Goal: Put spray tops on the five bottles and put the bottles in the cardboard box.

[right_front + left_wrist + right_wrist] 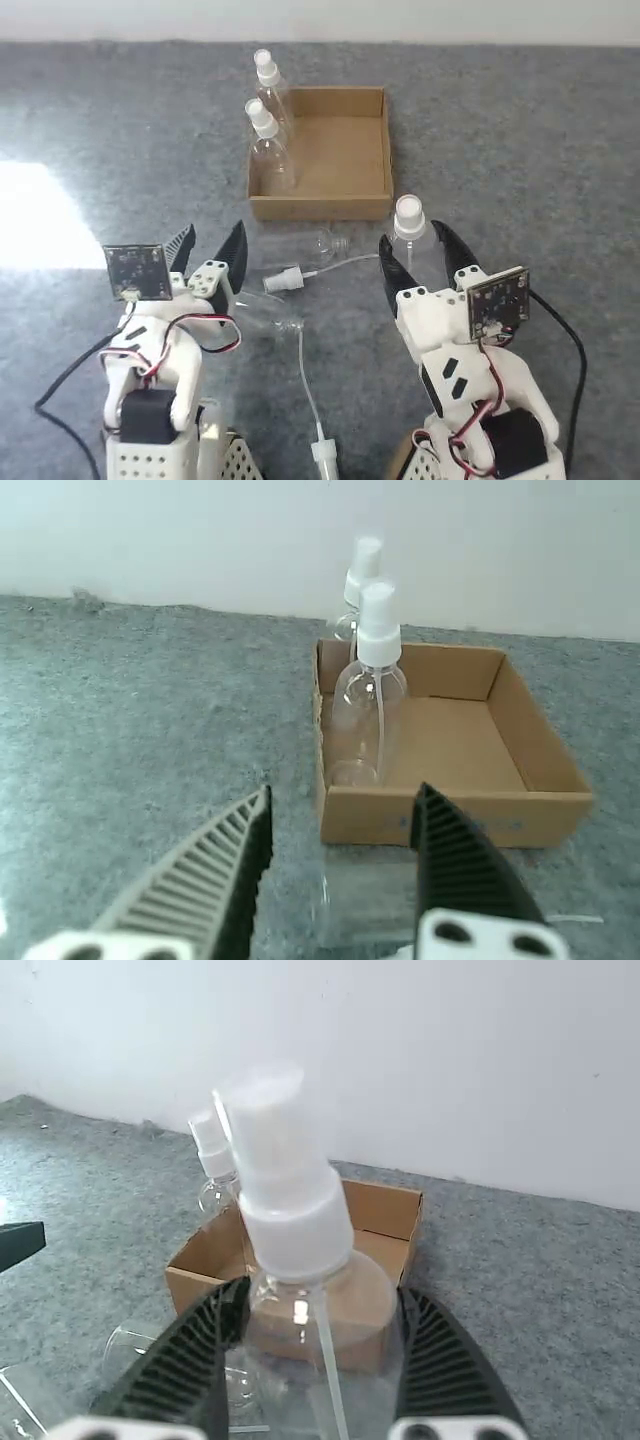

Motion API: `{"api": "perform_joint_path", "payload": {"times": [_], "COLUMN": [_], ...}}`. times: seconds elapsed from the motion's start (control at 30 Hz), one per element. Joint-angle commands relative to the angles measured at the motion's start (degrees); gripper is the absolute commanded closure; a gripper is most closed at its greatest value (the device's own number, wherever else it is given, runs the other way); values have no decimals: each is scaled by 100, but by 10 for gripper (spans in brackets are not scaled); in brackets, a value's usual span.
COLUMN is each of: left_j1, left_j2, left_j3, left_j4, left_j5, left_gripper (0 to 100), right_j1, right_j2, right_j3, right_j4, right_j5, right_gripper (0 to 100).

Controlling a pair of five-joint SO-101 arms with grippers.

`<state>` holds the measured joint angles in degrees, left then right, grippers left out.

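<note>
Right gripper (411, 236) is clamped on the held bottle (409, 212), upright with its top on, just in front of the cardboard box (320, 207) near its right corner. Left gripper (215, 228) is part open and holds nothing; a bare bottle (268, 316) lies beside it. We see two topped bottles (270, 150) upright at the box's left wall. A second bare bottle (325, 242) and two loose spray tops (283, 279) lie between the arms.
</note>
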<state>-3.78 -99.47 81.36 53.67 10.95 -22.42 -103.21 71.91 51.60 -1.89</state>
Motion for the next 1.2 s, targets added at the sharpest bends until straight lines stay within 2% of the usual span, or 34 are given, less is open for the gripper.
{"api": "perform_joint_path", "payload": {"times": [0.0,0.23,0.43,0.7,1.17], "left_j1": [-35,-62,-563,-598,-598], "left_j2": [-79,-79,-79,-79,-79], "left_j3": [57,110,119,435,488], "left_j4": [0,0,0,-457,-519], "left_j5": [-44,-53,-44,-53,-53], "left_gripper": [790,791,791,791,791], "right_j1": [48,40,40,40,40], "right_j2": [-75,-13,356,2229,5349], "right_j3": [-97,-70,-79,-431,-1574], "right_j4": [-215,-1358,-2237,-3802,-5191], "right_j5": [-53,-9,-9,-9,-18], "right_gripper": [943,943,946,947,945]}}
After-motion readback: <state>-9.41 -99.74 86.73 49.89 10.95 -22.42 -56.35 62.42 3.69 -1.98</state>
